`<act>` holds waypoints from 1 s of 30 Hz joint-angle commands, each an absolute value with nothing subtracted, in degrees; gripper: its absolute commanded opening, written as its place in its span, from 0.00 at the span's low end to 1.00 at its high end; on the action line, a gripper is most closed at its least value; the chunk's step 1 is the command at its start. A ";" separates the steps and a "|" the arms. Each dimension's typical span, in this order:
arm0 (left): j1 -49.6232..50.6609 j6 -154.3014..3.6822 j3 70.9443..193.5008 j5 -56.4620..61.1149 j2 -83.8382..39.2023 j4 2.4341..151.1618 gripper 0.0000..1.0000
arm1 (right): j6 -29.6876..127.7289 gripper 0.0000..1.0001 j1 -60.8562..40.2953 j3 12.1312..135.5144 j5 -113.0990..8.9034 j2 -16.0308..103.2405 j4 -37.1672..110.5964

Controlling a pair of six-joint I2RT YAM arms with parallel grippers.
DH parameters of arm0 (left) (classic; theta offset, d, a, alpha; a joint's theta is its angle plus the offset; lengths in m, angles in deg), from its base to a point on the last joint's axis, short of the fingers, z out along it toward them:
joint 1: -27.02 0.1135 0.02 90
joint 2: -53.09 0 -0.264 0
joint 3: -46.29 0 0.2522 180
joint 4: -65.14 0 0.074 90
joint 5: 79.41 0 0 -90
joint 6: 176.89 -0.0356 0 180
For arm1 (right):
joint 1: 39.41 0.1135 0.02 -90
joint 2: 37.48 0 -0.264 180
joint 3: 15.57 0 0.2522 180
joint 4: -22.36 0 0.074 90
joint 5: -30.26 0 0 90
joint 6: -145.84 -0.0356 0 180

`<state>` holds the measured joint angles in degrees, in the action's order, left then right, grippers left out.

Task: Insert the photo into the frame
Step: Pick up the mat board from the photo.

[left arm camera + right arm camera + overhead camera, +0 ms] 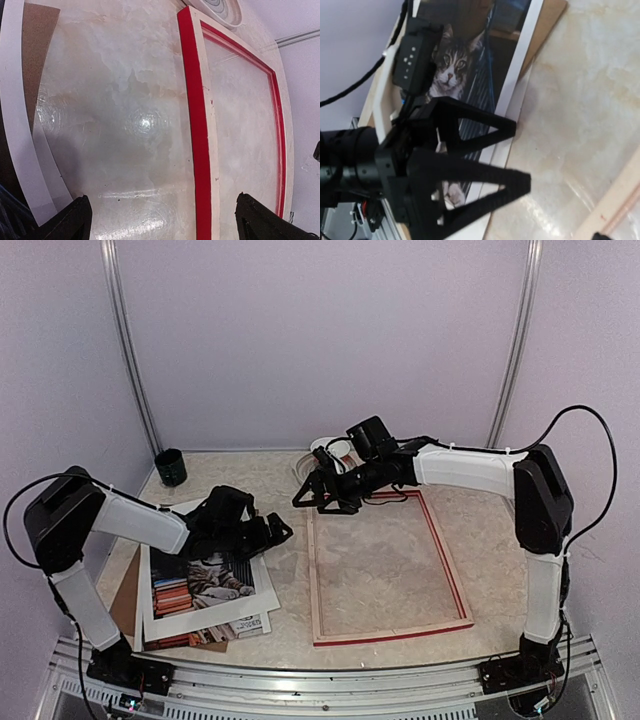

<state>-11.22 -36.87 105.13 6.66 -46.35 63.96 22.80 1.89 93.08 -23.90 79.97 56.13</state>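
Seeing left tool (276, 531) wide open left of the frame (390, 635), by the photo (205, 585); right tool (304, 498) wide at far-left corner

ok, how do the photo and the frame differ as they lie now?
Size: the frame is clearly bigger than the photo. Place: the frame lies on the table's right side; the photo lies on the left in a stack, bordered by a white mat. State: the frame is empty, table showing through; the photo is outside it. Both are rectangular and lie flat.
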 commanded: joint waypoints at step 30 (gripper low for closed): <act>0.04 -32.53 85.99 22.15 -2.55 93.07 0.99 | 21.35 0.88 13.05 112.50 -25.81 100.43 67.33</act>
<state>-0.05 -33.35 87.19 20.81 -4.38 91.55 22.58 13.32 112.25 -24.17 99.16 65.88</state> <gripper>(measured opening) 0.989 0.880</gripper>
